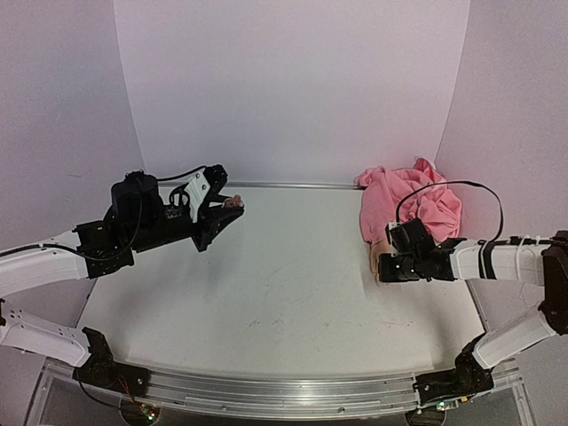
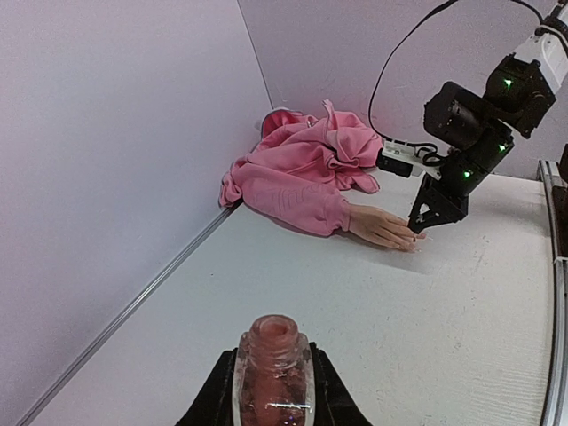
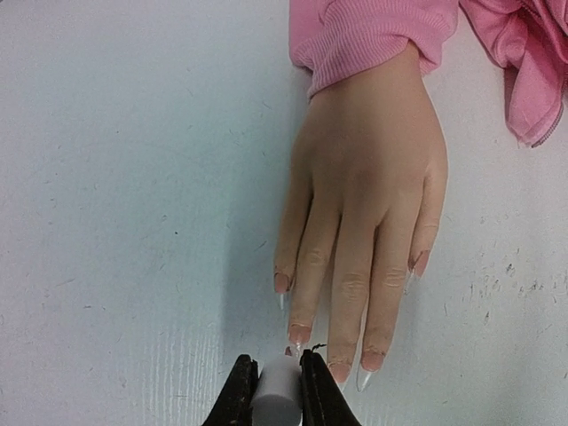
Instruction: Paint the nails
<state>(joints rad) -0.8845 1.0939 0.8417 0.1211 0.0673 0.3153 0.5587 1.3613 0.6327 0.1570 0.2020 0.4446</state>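
Clamped upright between the fingers of the left gripper (image 2: 273, 399), an open pinkish polish bottle (image 2: 273, 373) fills the bottom of the left wrist view, its neck bare and uncapped; this arm is raised over the far left part of the white table (image 1: 284, 293), well apart from the other arm. On the right side, the right gripper (image 3: 277, 368) is closed narrowly on a white cap (image 3: 275, 399), which stands between its two black fingers and points at the fingertips of the mannequin hand (image 3: 368, 177). That hand lies palm down and flat on the table, fingers slightly spread, its wrist emerging from a pink sleeve (image 3: 373, 35) whose remaining fabric is bunched at the far right corner. The nails (image 3: 299, 335) are pointed, pinkish with pale tips. The cap's end sits just beside the nail of the second finger from the left in the right wrist view; whether it touches cannot be told.
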